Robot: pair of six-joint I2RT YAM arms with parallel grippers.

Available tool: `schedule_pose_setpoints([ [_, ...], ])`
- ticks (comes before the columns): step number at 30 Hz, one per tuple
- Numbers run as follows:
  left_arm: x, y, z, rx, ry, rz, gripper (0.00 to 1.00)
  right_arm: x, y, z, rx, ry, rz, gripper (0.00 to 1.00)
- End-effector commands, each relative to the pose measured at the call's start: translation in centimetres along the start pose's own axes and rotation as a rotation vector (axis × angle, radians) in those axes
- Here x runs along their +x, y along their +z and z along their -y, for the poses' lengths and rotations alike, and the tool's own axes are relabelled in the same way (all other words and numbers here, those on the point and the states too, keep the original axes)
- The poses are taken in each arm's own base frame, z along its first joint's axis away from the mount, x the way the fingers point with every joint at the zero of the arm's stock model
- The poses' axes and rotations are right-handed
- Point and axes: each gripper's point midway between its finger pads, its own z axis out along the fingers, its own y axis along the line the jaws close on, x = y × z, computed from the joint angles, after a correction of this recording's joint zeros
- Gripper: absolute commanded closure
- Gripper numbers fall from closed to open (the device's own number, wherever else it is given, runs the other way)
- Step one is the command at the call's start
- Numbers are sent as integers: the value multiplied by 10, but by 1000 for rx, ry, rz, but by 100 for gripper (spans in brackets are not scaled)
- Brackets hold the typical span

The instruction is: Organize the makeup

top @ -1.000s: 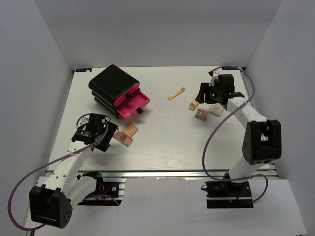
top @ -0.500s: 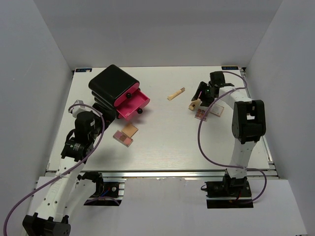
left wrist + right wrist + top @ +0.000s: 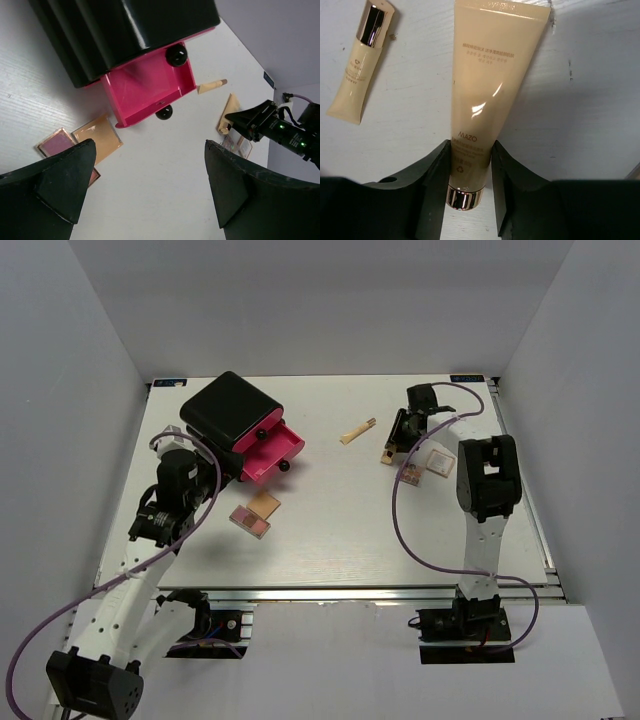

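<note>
On the white counter (image 3: 340,530), pinching the larger beige tube (image 3: 490,75) near its cap with the right hand (image 3: 471,150), tube lying flat between its fingers. Hovering the left hand (image 3: 145,170), spread wide, above the pink drawer (image 3: 147,87). Likely needing a clean lift next, then carrying toward that drawer.

The left arm (image 3: 120,585) and right arm (image 3: 484,540) have white links, black joints, purple cables (image 3: 394,505) and black pincer fingers (image 3: 55,190).

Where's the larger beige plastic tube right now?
In the top view the tube lies back right, between the fingers of the right gripper, beside the square pink palettes.
</note>
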Motion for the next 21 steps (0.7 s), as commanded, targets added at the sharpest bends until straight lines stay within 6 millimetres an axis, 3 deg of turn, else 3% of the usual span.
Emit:
schedule_pose_setpoints([
  [1, -19, -11, 29, 109, 41, 48, 2, 0, -4, 4, 12, -27, 0, 65],
  [3, -19, -13, 30, 121, 38, 48, 2, -9, -20, -6, -39, -91, 32, 67],
  [7, -16, -14, 27, 126, 31, 53, 2, -28, -60, -70, -379, -335, 162, 76],
  [9, -15, -14, 26, 130, 31, 56, 2, -25, -82, -94, -514, -523, 209, 79],
  [12, -18, -16, 27, 133, 44, 69, 2, 12, -132, -147, -892, -768, 181, 80],
  [15, -23, -19, 30, 140, 58, 88, 2, 55, -165, -187, -1127, -1063, 214, 79],
  [19, -28, -23, 30, 141, 62, 107, 2, 89, -172, -222, -1153, -1563, 416, 79],
  [21, -29, -26, 29, 138, 64, 113, 2, 102, -175, -242, -1144, -1707, 493, 79],
])
